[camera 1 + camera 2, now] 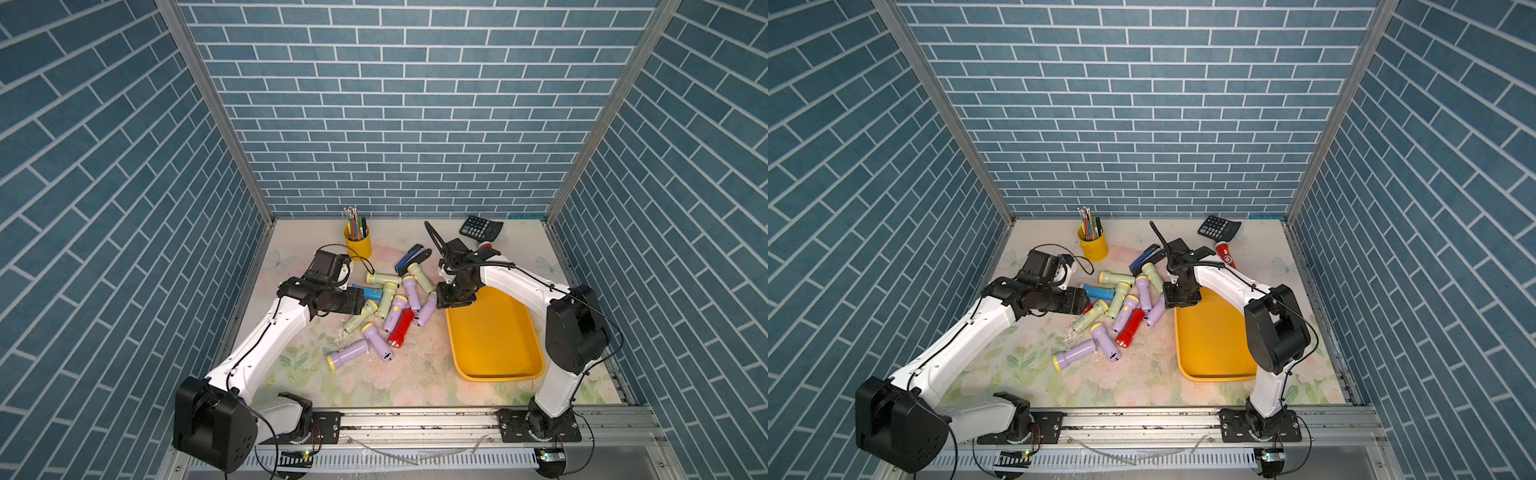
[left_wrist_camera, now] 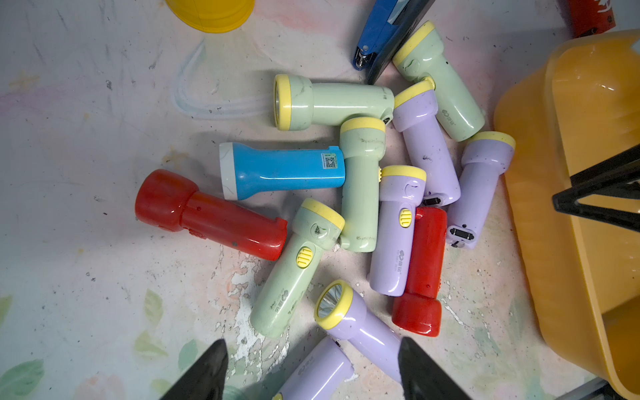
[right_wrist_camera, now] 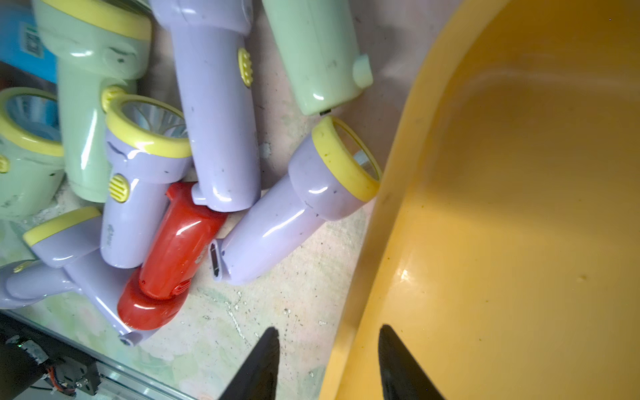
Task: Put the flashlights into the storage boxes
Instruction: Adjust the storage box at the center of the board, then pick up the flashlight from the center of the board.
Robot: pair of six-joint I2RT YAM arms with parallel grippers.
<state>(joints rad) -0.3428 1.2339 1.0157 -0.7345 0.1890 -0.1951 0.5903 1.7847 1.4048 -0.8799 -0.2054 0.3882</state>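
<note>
Several flashlights (image 1: 395,307) lie in a heap mid-table: lilac and pale green ones with yellow heads, a blue one (image 2: 284,171) and two red ones (image 2: 211,216). Another red flashlight (image 1: 1225,255) lies apart by the calculator. The yellow storage box (image 1: 498,345), a shallow tray, sits to the right of the heap with nothing in it. My left gripper (image 2: 311,346) hovers open over two lilac flashlights (image 2: 360,322) at the heap's near-left side. My right gripper (image 3: 329,328) is open, its jaws straddling the tray's rim (image 3: 360,277) at its far-left corner, one over the table and one over the tray floor.
A yellow pen cup (image 1: 357,243) with pencils stands at the back. A blue-and-black stapler (image 1: 411,257) lies just behind the heap. A black calculator (image 1: 481,227) sits at the back right. Blue brick walls close in three sides.
</note>
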